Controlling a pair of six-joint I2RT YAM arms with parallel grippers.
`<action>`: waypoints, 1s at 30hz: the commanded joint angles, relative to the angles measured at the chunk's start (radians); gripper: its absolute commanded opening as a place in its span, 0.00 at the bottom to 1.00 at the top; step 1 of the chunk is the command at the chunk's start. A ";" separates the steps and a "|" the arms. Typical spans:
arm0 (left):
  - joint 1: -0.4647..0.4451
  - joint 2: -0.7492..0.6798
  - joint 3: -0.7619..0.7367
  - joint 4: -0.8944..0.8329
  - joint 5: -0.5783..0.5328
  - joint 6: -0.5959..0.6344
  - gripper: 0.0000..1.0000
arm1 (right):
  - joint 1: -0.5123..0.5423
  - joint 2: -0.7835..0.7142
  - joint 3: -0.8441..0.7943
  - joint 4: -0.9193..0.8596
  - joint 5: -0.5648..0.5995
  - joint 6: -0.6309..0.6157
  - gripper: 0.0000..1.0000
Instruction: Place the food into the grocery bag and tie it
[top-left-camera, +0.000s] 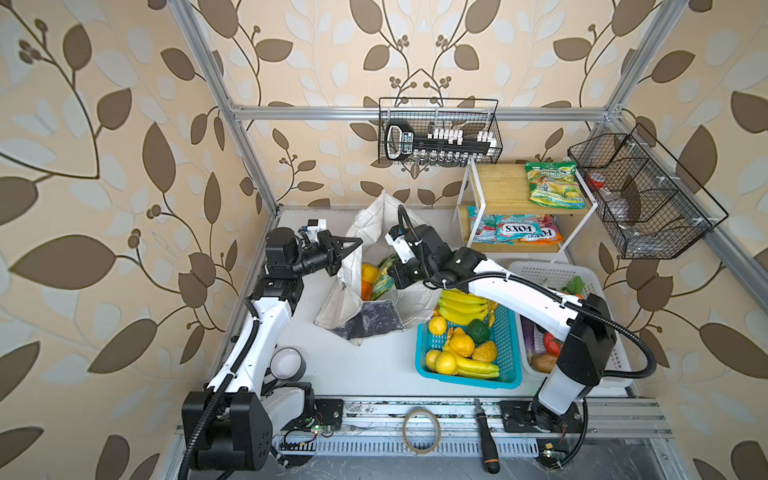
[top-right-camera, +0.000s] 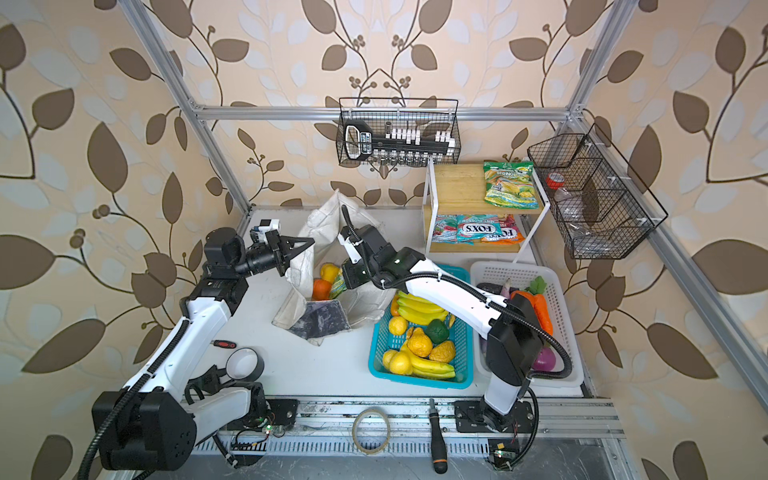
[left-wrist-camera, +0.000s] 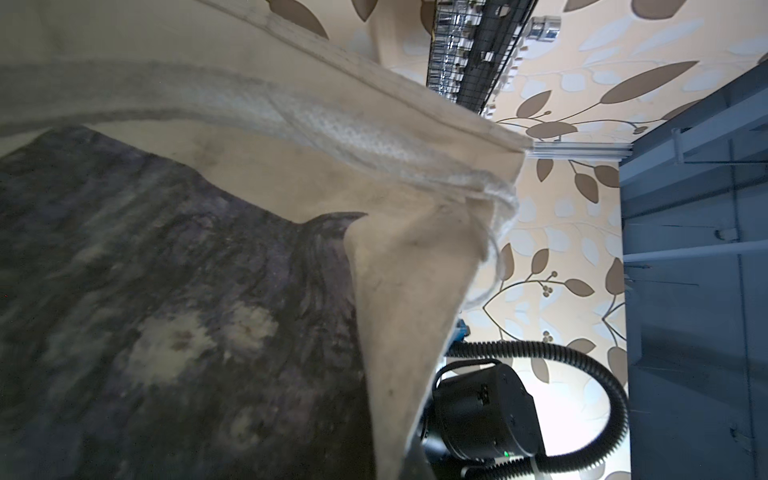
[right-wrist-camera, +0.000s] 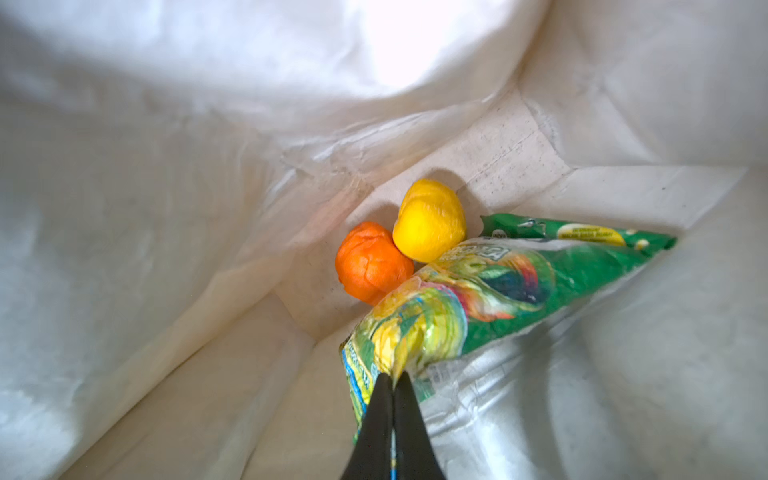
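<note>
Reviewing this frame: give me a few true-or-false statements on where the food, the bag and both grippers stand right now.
1. The right gripper is shut on a green snack packet inside the grocery bag. True.
2. The orange fruit lies in the blue basket. False: it lies at the bag's bottom, against a yellow fruit.
3. The left gripper hangs open over the table. False: it is shut on the bag's rim.
4. A second green packet lies on the top shelf. True.
5. The bananas sit inside the bag. False: they lie in the blue basket.
</note>
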 joint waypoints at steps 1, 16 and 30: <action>0.007 -0.026 -0.041 0.236 -0.030 -0.167 0.00 | -0.014 0.054 -0.001 -0.033 0.001 -0.020 0.06; 0.152 0.068 -0.086 -0.038 0.092 0.152 0.00 | -0.004 0.208 0.058 -0.087 0.002 -0.032 0.29; 0.210 0.081 0.036 -0.494 -0.019 0.619 0.00 | 0.011 0.085 0.202 -0.192 0.111 -0.067 1.00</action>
